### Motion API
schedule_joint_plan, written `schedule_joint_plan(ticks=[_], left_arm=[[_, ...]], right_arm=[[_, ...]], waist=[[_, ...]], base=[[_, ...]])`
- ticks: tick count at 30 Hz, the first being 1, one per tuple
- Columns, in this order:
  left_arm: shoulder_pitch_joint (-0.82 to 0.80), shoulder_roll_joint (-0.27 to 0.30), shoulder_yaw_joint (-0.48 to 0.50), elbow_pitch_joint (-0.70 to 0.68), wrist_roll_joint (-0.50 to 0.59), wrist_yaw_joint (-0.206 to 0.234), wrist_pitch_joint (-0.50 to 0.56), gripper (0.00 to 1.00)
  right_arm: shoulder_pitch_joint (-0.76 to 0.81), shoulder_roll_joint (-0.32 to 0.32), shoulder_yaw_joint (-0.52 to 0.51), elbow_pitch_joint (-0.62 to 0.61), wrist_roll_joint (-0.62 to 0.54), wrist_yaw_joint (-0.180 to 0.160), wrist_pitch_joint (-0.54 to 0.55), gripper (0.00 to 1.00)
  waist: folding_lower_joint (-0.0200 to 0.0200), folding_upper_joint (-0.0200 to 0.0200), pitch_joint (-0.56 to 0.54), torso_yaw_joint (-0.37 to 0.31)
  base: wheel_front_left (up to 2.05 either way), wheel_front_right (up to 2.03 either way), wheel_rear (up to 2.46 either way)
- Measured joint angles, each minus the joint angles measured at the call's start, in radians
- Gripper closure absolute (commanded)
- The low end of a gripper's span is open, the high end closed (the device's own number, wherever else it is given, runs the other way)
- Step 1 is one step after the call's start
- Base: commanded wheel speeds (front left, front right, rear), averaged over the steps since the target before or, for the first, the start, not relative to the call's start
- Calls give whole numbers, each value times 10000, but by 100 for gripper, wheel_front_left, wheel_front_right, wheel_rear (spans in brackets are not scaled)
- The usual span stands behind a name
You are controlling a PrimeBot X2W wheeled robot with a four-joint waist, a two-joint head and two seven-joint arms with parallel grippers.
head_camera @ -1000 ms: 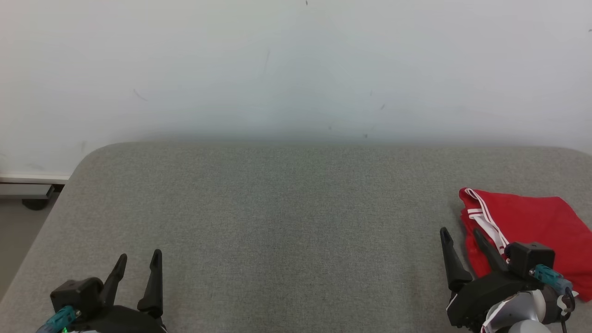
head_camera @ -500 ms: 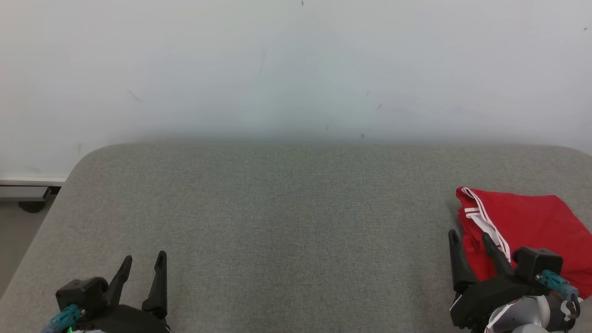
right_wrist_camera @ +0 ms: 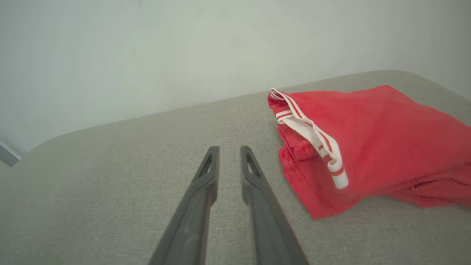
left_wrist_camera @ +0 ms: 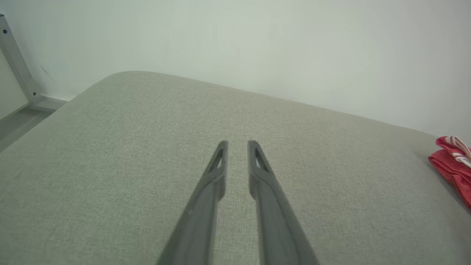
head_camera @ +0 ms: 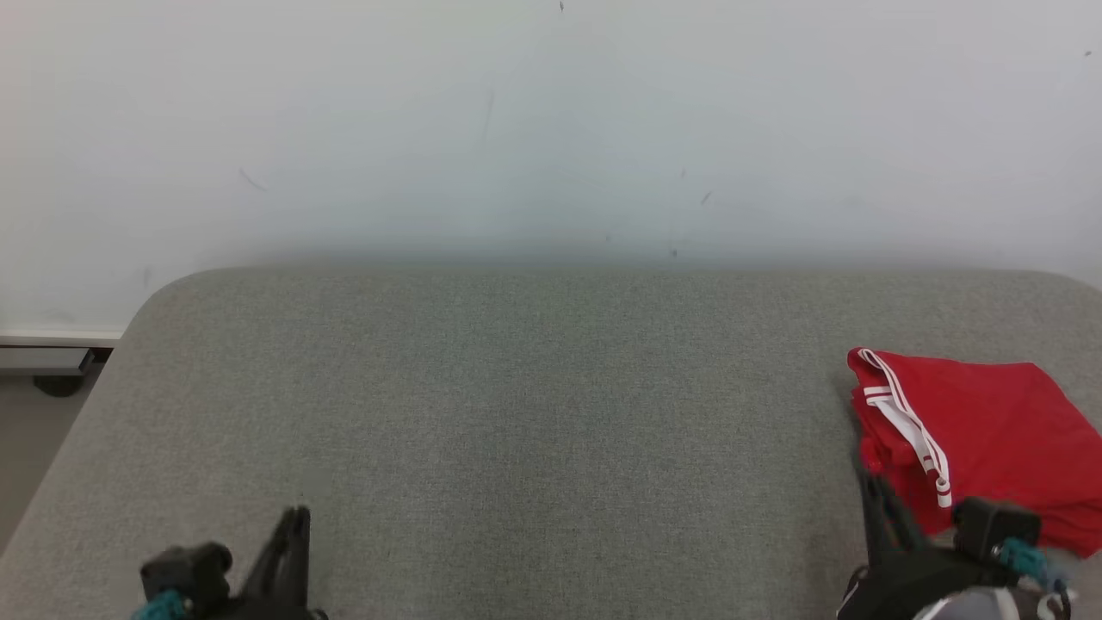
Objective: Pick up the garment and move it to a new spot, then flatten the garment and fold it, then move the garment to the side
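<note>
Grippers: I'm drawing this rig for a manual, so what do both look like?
The left gripper and right gripper match: two long, dark grey fingers, each tapering to a rounded tip with a slim slot near it. Each sits on a black boxy housing with a teal connector; a pale forearm shell shows behind the right one.

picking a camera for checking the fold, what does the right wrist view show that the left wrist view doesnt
Right wrist view: the right gripper, jaws narrowly apart, and the red garment as a folded stack with its white striped band. Left wrist view: the left gripper and a metal frame bar by the wall; of the garment, just an edge. Both: the grey padded surface and pale wall.
</note>
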Motion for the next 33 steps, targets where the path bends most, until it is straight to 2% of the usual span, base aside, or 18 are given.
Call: schedule_joint_plan(ticks=[6, 9, 33], left_arm=[[446, -242, 10, 347, -71, -15, 77, 100], [443, -255, 157, 349, -487, -105, 96, 100], [413, -765, 1298, 504, -3333, -717, 568, 100]], right_arm=[[437, 82, 2, 431, 128, 6, 71, 100], [423, 82, -29, 437, 401, 33, 90, 100], [198, 82, -295, 541, 3827, 449, 430, 100]], waist=[[0, 0, 12, 3], [0, 0, 44, 5], [1, 0, 297, 19]], base=[[0, 0, 0], [0, 0, 0], [0, 0, 0]])
